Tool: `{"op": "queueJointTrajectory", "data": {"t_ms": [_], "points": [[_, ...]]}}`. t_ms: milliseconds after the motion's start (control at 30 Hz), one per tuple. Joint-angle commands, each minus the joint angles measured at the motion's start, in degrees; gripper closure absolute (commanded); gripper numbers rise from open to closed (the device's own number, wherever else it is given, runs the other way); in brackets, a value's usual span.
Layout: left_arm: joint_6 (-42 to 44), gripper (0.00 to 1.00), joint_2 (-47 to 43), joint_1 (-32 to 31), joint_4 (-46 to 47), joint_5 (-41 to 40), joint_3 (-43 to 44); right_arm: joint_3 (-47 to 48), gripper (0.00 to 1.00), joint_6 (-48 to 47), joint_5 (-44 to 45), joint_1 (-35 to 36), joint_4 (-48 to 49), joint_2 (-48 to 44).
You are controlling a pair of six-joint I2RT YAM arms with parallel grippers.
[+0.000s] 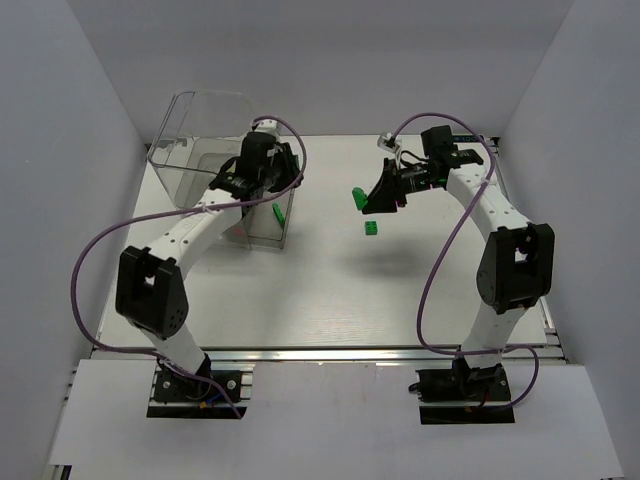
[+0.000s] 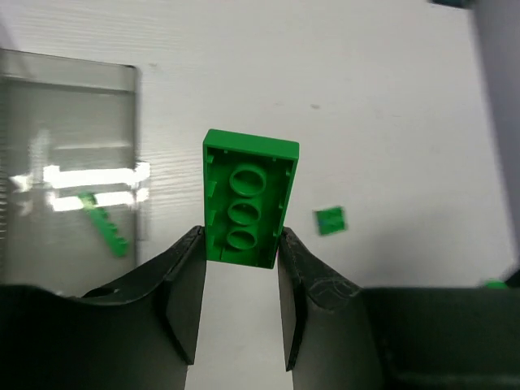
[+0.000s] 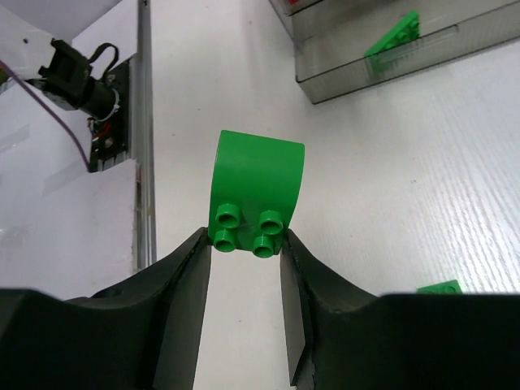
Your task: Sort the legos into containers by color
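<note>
Entry: a flat green brick (image 2: 248,199), hollow underside toward the wrist camera, was found clamped between the fingers of the left gripper (image 2: 241,237). It was held over the table (image 1: 330,290), just beside the right wall of the clear container (image 2: 73,122).

A curved green brick (image 3: 258,175) with four studs was found pinched by the right gripper (image 3: 245,240), well apart from the container.

A loose green brick (image 1: 371,228) was noted lying on the table near the right gripper, touched by nothing.

A studded green piece (image 2: 101,223) was seen through the container's wall; its compartment could not be determined.

The container was recorded standing at the far left of the table.
</note>
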Motion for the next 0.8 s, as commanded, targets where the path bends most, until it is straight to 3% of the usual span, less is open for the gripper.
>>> {"op": "queueJointTrajectory", "data": {"t_ms": [0, 133, 400, 500, 533, 633, 767], "points": [[5.3, 1.00, 5.5, -1.1, -16.9, -14.8, 7.4, -0.2, 1.00, 3.2, 3.4, 0.3, 4.5, -1.8], [5.2, 1.00, 15.0, -2.4, -30.8, -24.0, 22.0, -1.0, 1.00, 4.3, 6.4, 0.3, 6.1, -2.5], [4.0, 0.98, 26.6, -4.2, -39.5, -36.1, 31.2, -0.4, 1.00, 8.1, 12.7, 1.1, 8.6, -1.6], [3.3, 0.89, 27.4, -4.2, -40.5, -36.9, 31.2, 0.4, 1.00, 8.7, 12.9, 1.6, 8.5, -0.6], [2.7, 0.77, 27.6, -4.2, -40.5, -37.2, 31.1, 0.6, 1.00, 9.2, 13.1, 1.4, 8.5, -0.2], [2.8, 0.59, 27.5, -4.2, -40.7, -37.1, 31.3, 0.8, 1.00, 9.4, 13.2, 1.8, 8.6, 0.3], [2.8, 0.49, 27.0, -4.2, -41.7, -36.1, 32.0, 2.4, 1.00, 9.3, 13.9, 2.4, 8.3, 2.0]]}}
